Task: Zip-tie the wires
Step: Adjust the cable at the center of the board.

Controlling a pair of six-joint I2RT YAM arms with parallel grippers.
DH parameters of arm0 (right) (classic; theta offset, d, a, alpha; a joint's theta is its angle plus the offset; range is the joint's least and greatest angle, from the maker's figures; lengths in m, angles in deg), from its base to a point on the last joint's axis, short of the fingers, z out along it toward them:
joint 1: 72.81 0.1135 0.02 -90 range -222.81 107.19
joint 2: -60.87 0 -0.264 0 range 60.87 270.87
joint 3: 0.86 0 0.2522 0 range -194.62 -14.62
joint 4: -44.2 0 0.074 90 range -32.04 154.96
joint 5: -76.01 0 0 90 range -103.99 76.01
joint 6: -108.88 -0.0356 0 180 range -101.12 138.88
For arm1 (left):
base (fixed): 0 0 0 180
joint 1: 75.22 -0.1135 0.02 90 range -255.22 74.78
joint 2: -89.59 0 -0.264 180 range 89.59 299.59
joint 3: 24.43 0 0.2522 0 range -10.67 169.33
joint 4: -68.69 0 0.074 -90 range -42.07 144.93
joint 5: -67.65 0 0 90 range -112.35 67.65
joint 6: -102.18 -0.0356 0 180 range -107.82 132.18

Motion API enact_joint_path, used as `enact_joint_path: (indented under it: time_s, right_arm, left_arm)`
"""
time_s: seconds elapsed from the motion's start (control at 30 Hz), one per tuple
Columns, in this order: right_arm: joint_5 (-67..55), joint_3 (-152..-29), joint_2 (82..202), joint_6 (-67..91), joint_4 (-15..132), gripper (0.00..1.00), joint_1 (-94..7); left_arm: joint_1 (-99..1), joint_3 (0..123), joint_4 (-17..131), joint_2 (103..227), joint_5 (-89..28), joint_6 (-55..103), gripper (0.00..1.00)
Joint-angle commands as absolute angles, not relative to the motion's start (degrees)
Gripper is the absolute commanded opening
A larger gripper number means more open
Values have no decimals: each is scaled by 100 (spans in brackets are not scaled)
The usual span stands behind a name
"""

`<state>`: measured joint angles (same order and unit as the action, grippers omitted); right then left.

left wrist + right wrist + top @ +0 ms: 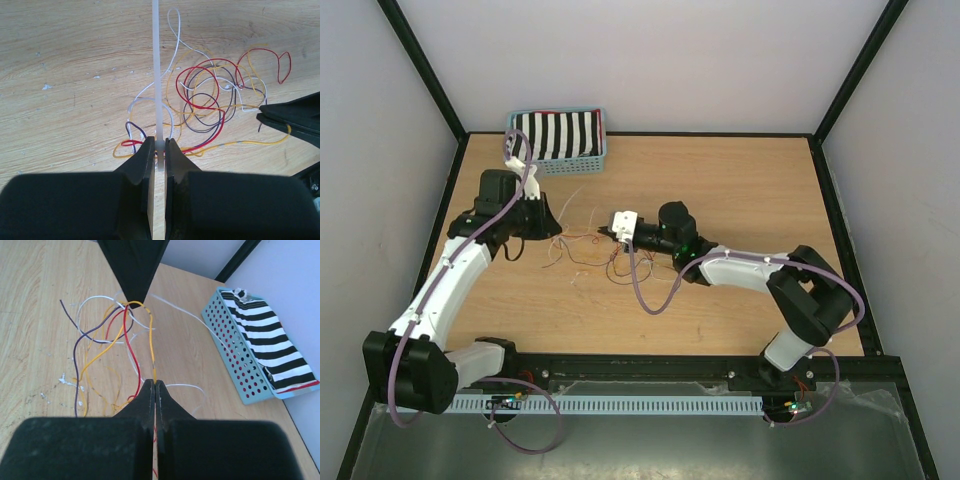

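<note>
Left gripper (160,145) clamped on zip tie (156,60); right gripper (155,385) closed on yellow wire (152,355).
At the left, the white zip tie is held upright, its lower end pinched between the jaws. At centre, the wires (202,106) are spread on the wooden table (720,200) in loose red, yellow, white and dark loops, between the two grippers. At the right, the jaws are pressed together, the yellow wire nipped at their tips.
</note>
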<state>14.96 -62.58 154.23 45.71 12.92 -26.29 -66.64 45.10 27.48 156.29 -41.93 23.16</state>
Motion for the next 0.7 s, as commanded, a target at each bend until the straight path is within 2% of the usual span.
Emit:
enact_joint_path:
  time_s: [0.0, 0.67]
  right_arm:
    - [1258, -6190, 15182, 4524, 1392, 0, -2632]
    - [786, -5823, 14313, 4473, 1753, 0, -2896]
  left_arm:
    - [-6697, 4445, 2809, 15638, -4127, 2372, 0]
    - [-6705, 4400, 2809, 15691, -3879, 2396, 0]
